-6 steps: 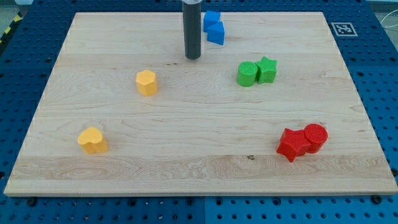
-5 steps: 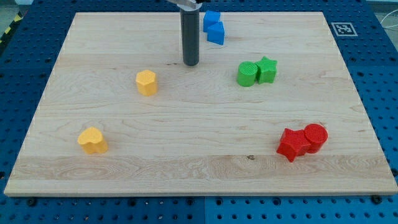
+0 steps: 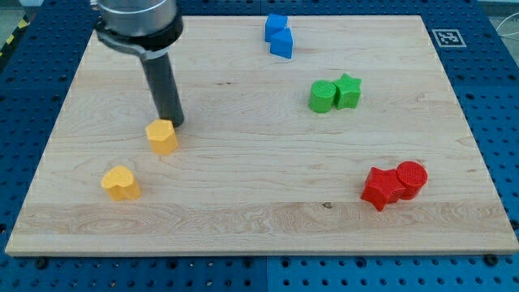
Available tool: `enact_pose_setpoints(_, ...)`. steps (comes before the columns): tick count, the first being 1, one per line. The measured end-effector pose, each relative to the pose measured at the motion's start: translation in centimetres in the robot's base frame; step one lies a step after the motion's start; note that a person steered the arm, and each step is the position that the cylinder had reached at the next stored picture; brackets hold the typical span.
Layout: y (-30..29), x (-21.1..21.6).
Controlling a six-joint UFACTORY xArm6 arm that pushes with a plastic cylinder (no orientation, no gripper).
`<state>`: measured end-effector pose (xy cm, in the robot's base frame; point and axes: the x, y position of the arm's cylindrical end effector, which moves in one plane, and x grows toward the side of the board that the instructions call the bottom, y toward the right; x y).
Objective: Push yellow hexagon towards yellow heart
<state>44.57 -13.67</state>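
The yellow hexagon [image 3: 162, 136] lies on the wooden board at the view's left of centre. The yellow heart [image 3: 120, 183] lies below it and to its left, a short gap apart. My tip [image 3: 173, 122] stands at the hexagon's upper right edge, touching or almost touching it. The dark rod rises from there towards the view's top left.
Two blue blocks [image 3: 278, 36] sit together at the view's top centre. A green cylinder [image 3: 322, 96] and a green star [image 3: 349, 89] touch at the right of centre. A red star [image 3: 381, 187] and a red cylinder [image 3: 411, 178] touch at the lower right.
My tip has moved down and left from the top centre to the hexagon. The hexagon has slid down and left, closer to the heart. The other blocks have not moved.
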Motion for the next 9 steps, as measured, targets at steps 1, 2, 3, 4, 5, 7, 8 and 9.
enact_pose_setpoints(1,-2.8,0.2)
enact_pose_setpoints(2,-4.0,1.5)
enact_pose_setpoints(3,-3.3,0.3)
enact_pose_setpoints(4,0.0,0.6)
enact_pose_setpoints(5,1.4,2.6)
enact_pose_setpoints(7,0.7,3.4)
enact_pose_setpoints(8,-1.7,3.5)
enact_pose_setpoints(9,-2.8,4.3)
